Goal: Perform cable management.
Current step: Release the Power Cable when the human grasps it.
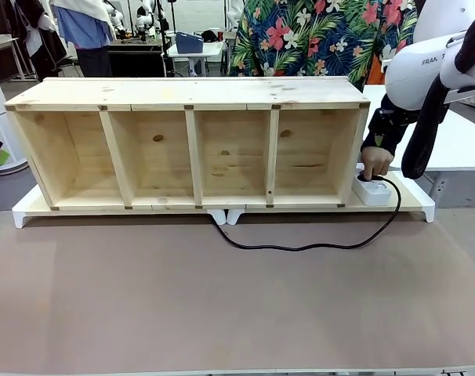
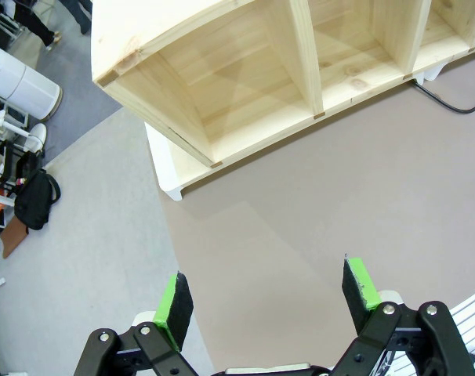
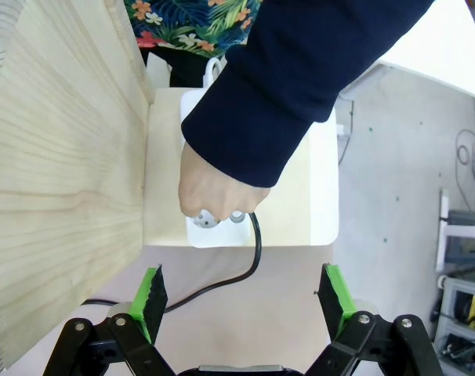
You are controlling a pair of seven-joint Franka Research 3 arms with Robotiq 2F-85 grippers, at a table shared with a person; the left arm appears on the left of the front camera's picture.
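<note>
right fingers (image 3: 241, 301): nearest the right wrist camera, green pads spread wide, holding nothing, hanging above the desk edge just short of the strip.
left fingers (image 2: 269, 294): spread wide too, empty, over bare brown desk (image 2: 324, 196) near the shelf's end corner.
cable (image 1: 300, 246): thin and black, lying loose on the desk in a shallow curve; one end goes under the white base near the shelf's middle, the other climbs to the strip at the right end. in the right wrist view it leaves the strip and bends across the desk between the pads.
strip (image 1: 371, 190): small, white, on the base just beside the shelf's right wall.
hand (image 1: 375, 163): the person's, in a dark sleeve, pressed down on the strip where the cable meets it; the plug itself is hidden under the hand.
shelf (image 1: 194, 141): pale wood, four open bays, on a white base (image 1: 26, 211) at the far side of the desk.
</note>
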